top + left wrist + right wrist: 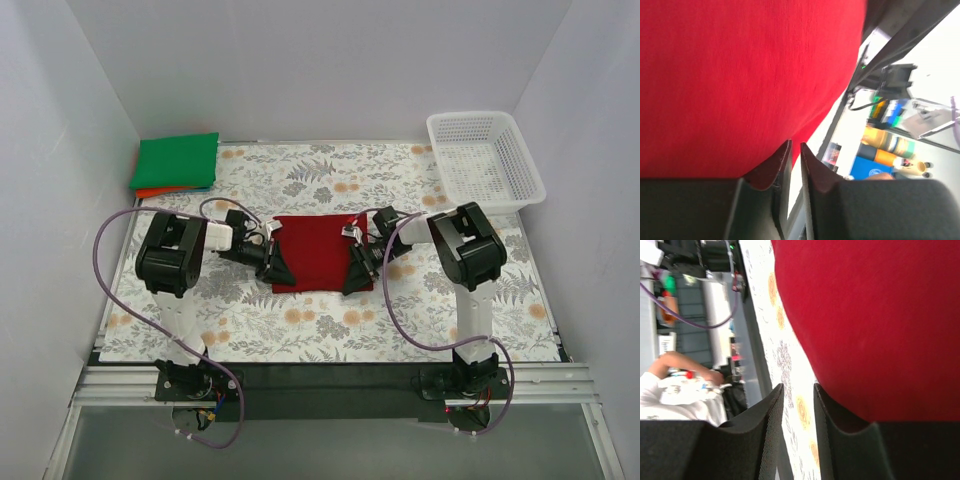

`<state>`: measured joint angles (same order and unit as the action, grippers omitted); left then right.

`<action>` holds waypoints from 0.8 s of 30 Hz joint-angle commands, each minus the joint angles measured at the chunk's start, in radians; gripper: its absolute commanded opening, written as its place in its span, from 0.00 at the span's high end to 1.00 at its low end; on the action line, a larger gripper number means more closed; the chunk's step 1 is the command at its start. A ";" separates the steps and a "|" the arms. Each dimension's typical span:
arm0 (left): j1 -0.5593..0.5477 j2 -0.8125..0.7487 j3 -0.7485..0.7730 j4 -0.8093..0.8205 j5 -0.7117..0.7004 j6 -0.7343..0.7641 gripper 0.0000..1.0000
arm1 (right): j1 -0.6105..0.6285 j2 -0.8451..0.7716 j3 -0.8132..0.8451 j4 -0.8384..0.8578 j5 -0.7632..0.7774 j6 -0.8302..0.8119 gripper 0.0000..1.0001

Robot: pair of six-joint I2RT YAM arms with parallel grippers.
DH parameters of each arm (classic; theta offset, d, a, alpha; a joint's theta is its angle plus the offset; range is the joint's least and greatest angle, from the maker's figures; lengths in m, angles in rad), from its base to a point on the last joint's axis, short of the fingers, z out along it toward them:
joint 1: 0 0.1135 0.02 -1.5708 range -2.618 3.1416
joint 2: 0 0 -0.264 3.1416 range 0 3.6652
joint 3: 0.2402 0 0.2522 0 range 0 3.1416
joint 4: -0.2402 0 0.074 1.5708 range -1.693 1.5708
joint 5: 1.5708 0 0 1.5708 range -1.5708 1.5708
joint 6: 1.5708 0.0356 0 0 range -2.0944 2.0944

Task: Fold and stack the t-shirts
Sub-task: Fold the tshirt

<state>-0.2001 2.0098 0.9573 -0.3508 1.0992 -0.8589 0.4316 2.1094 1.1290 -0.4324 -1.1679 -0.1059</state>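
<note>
Nothing readable in any of my views: no text, labels, brands or numbers. The colourful clutter [890, 150] in the background of my left wrist view is too blurry to read.

A white plastic lattice basket [485, 165] sits at the far right corner of the worktop, partly overhanging its right edge. A floral-patterned cloth [330, 325] covers the worktop up to a black strip [330, 372] and a metal rail [330, 388] along the near edge. Plain white walls [320, 70] close the far, left and right edges. Beyond the worktop, one wrist view shows a person in a white shirt [670, 390], the other blurred colourful clutter [890, 150]
</note>
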 commanded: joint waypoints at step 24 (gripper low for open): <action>0.106 0.216 0.422 0.309 -0.148 -0.186 0.81 | -0.163 0.277 0.617 0.099 0.177 0.121 0.55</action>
<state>-0.1432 2.1822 1.3422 -0.1165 0.9756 -0.9897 0.3073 2.3703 1.7023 -0.4068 -1.0676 -0.0154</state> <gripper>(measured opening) 0.197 0.455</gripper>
